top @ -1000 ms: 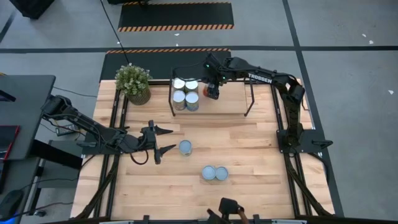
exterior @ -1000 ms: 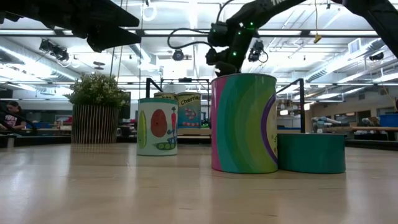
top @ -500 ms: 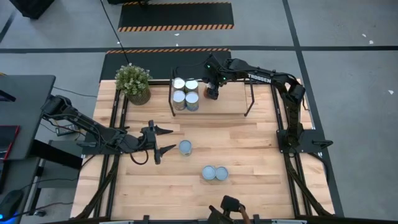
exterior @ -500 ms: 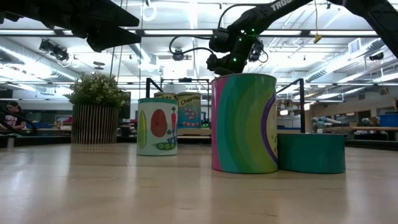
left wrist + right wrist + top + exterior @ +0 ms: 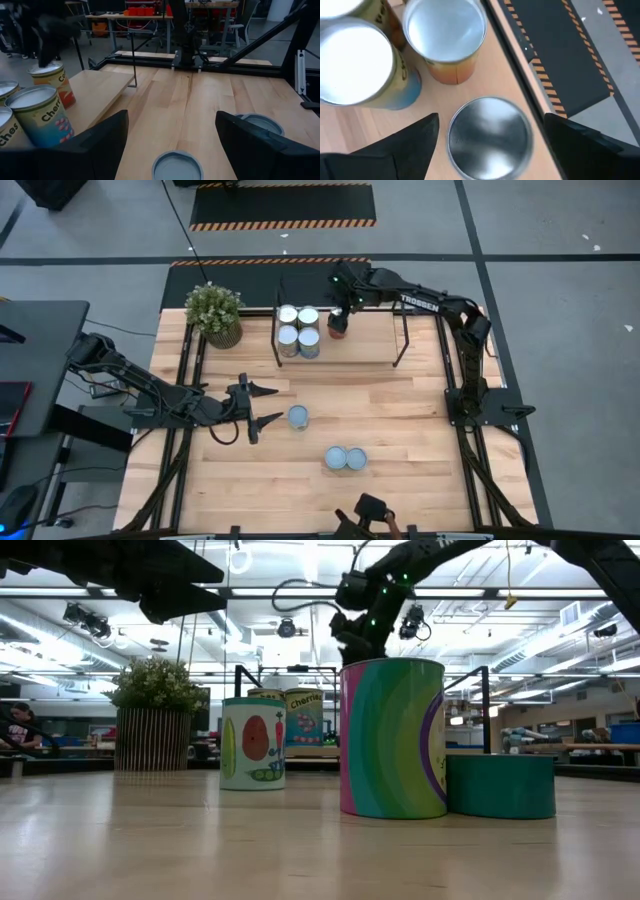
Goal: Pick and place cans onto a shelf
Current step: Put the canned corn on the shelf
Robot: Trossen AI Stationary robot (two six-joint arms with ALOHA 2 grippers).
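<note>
The shelf stands at the table's far side. Several cans stand on its left part. My right gripper is above the shelf, open, its fingers on either side of a silver-topped orange-red can that stands on the shelf, with gaps showing on both sides. My left gripper is open and empty near the table's left, pointing at a loose can. Two more cans stand side by side nearer the front edge.
A potted plant stands at the far left, beside the shelf's black end frame. In the low view a tall striped can and a short teal can stand close in front.
My right gripper has moved a little toward the table's far edge and left over the shelf, staying above the orange-red can. The cans and my left gripper have kept still.
</note>
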